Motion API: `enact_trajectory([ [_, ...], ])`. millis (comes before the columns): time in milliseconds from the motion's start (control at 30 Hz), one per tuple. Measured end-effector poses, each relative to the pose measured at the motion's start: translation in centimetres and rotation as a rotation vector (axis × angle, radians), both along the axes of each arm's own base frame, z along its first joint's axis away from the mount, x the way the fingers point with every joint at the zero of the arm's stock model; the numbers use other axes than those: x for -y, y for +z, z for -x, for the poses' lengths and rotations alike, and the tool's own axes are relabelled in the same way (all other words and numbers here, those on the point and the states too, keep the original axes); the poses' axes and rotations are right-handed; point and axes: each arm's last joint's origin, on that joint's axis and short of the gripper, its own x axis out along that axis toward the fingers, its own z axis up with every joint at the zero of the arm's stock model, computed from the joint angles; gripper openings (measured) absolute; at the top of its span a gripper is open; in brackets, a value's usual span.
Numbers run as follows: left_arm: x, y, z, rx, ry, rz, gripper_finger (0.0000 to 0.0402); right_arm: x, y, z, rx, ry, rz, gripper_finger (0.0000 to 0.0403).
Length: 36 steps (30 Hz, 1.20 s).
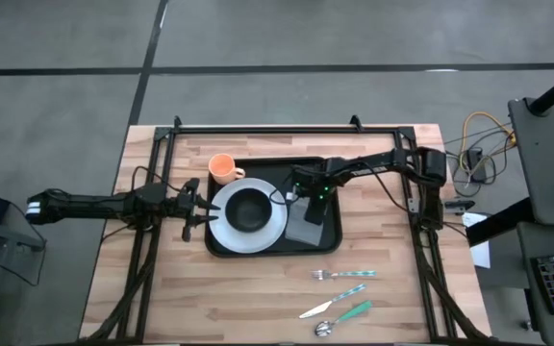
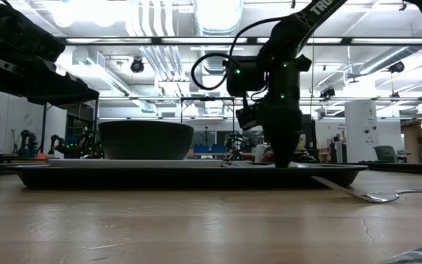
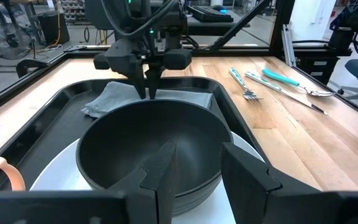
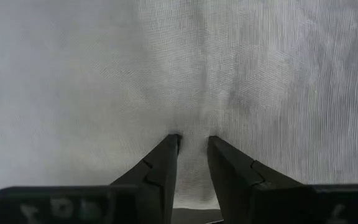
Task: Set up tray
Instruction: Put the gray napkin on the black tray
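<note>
**Right claw pinching the napkin on the tray**

You have the large black rectangular tray with rounded corners and a raised rim [image 1: 330,242] lying flat in the middle of the wooden bench [image 1: 258,298]. Judge it stiff and fairly light, but loaded now, so it would tip if lifted from one side; take it by the raised rim on the two short ends if you move it at all. Its smooth floor probably lets things slide.

On the tray sits a round white plate [image 1: 221,231] with a dark, deep bowl [image 1: 249,209] on it. The bowl looks empty. Beside the plate, on the tray's right part, lies the soft grey cloth napkin [image 1: 308,231]. It is limp and will bunch or drag rather than hold its shape.

Your right claw [image 4: 192,144] is down on that napkin, fingertips drawn close with a fold of cloth puckered between them. The left claw [image 3: 197,163] waits just beside the plate at the tray's left end, half spread and holding nothing.

An orange cup [image 1: 222,169] stands in the tray's far left corner. A fork [image 1: 339,275], a knife [image 1: 335,303] and a spoon [image 1: 344,319], some with teal handles, lie on the bench nearer you, off the tray.
</note>
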Motion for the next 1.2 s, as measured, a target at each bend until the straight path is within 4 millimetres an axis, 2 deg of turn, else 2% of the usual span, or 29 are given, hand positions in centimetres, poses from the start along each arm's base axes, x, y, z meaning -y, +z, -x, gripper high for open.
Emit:
enact_trajectory([
  [233, 0.0, 0.0, 0.0, 0.001, 0.0, 0.0, 0.0105, 0.1, 1.7, -0.1, 0.085, 0.186, 0.048, 0.0074],
  [400, 0.0, 0.0, 0.0, 0.0, 0.0, 0.0, 0.0105, 0.5, 1.8, -0.1, 0.08, 0.216, 0.119, 0.0071],
  [800, 0.0, 0.0, 0.0, 0.001, 0.0, 0.0, 0.0105, 1.8, 1.5, 0.3, 0.052, 0.1, 0.102, 0.0086],
  [1200, 0.0, 0.0, 0.0, 0.001, 0.0, 0.0, 0.0105, 1.8, 1.7, 0.6, 0.037, 0.064, 0.101, 0.007],
])
